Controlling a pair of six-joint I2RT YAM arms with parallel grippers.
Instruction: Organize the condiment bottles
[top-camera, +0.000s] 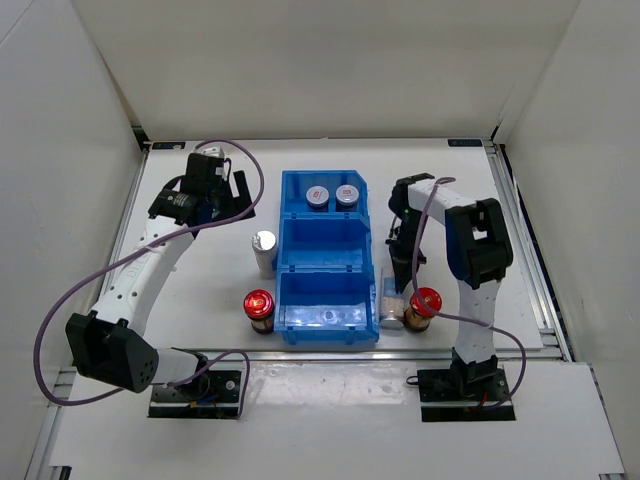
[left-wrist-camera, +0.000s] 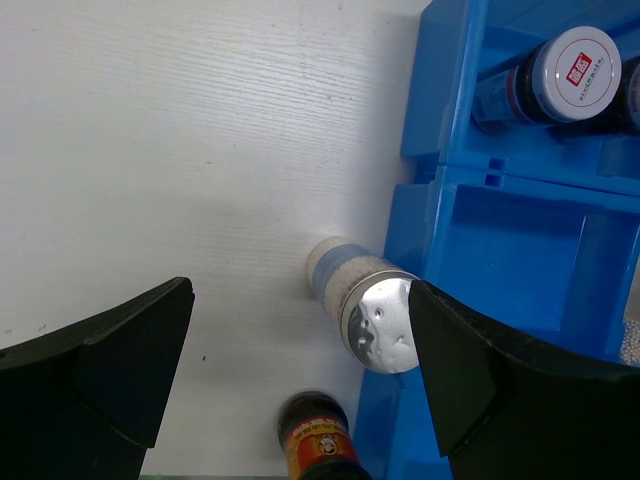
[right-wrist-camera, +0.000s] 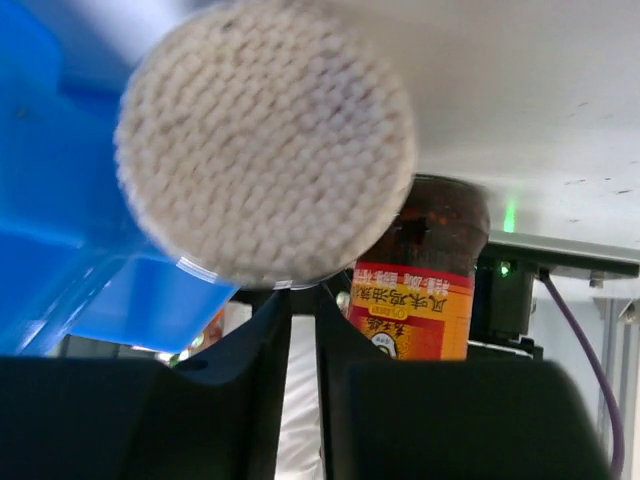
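Observation:
Two short grey-lidded bottles (top-camera: 318, 197) (top-camera: 346, 196) stand in the far compartment of the blue bin (top-camera: 283, 232). A white-blue silver-capped bottle (top-camera: 264, 250) and a brown red-capped bottle (top-camera: 258, 308) stand left of the bin. Both show in the left wrist view, silver-capped (left-wrist-camera: 365, 305) and brown (left-wrist-camera: 320, 435). My left gripper (top-camera: 238, 195) (left-wrist-camera: 300, 290) is open and empty, above and beyond them. Right of the bin, the other white-blue bottle (top-camera: 391, 303) lies on its side, its base (right-wrist-camera: 265, 140) facing my right gripper (top-camera: 400, 268) (right-wrist-camera: 303, 300). That gripper is shut and empty. The other red-capped bottle (top-camera: 424, 305) (right-wrist-camera: 425, 290) stands beside it.
The bin's middle and near compartments (top-camera: 325, 305) hold no bottles. White walls enclose the table on the left, back and right. The arm bases (top-camera: 465, 385) stand at the near edge.

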